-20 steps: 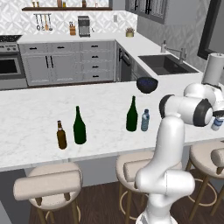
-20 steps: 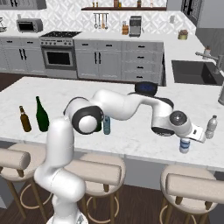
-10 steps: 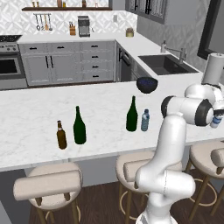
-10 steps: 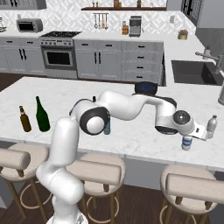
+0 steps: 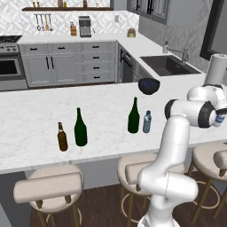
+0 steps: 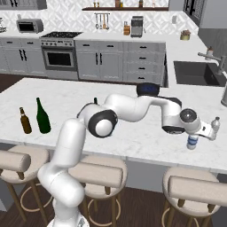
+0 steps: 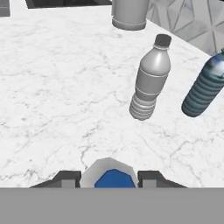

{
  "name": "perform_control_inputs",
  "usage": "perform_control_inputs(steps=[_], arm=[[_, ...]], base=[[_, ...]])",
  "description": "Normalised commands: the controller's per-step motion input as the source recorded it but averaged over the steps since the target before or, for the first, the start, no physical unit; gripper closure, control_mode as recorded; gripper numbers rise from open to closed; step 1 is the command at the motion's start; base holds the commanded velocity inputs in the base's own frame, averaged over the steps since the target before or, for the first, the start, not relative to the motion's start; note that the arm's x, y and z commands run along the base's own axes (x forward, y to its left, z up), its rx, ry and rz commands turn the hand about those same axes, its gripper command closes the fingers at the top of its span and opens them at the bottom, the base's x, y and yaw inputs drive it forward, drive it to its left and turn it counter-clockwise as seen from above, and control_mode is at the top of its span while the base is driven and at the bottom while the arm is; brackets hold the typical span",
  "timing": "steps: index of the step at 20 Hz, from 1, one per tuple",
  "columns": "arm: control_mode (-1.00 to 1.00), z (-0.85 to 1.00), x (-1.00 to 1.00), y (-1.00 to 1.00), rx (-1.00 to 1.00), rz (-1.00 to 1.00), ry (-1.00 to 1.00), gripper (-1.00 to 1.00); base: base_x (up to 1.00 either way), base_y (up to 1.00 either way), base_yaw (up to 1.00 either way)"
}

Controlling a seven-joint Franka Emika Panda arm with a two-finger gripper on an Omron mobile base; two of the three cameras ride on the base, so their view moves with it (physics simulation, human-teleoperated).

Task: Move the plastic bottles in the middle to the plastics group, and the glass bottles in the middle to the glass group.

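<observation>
White marble with grey veining is covering the counter (image 7: 52, 87). At the hand view's centre a pale grey translucent bottle (image 7: 150, 78) is wearing a dark cap; at the right edge a ribbed bluish-teal bottle (image 7: 204, 87) is showing. At bottom centre a blue-capped, white-topped bottle (image 7: 111, 175) is sitting between dark fingertips (image 7: 65, 178). In the left base view, a brown bottle (image 5: 62, 137) and a dark green bottle (image 5: 80, 128) are standing left of centre, with another dark green bottle (image 5: 133, 116) right of centre.

The rendered scene was evenly and brightly lit; shadows were faint, no glare was seen, and edges were slightly soft.
</observation>
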Motion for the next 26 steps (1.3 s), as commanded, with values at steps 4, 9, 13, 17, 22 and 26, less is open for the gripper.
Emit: perform_control_inputs(steps=[4, 9, 13, 17, 22, 26], arm=[[-1.0, -0.53, 0.18, 0.01, -0.07, 0.0, 0.0, 1.0], [-1.0, -0.61, 0.13, 0.11, -0.08, 0.0, 0.0, 1.0], [-1.0, -0.5, 0.22, 0.16, -0.07, 0.0, 0.0, 1.0], [-1.0, -0.49, 0.18, 0.24, -0.03, 0.0, 0.0, 1.0], [-1.0, -0.47, 0.23, 0.25, -0.01, 0.0, 0.0, 1.0], [-1.0, -0.43, 0.15, 0.25, 0.0, 0.0, 0.0, 1.0]], base=[[0.0, 0.0, 0.0], [0.0, 0.0, 0.0], [0.0, 0.0, 0.0], [0.0, 0.0, 0.0], [0.0, 0.0, 0.0], [0.0, 0.0, 0.0]])
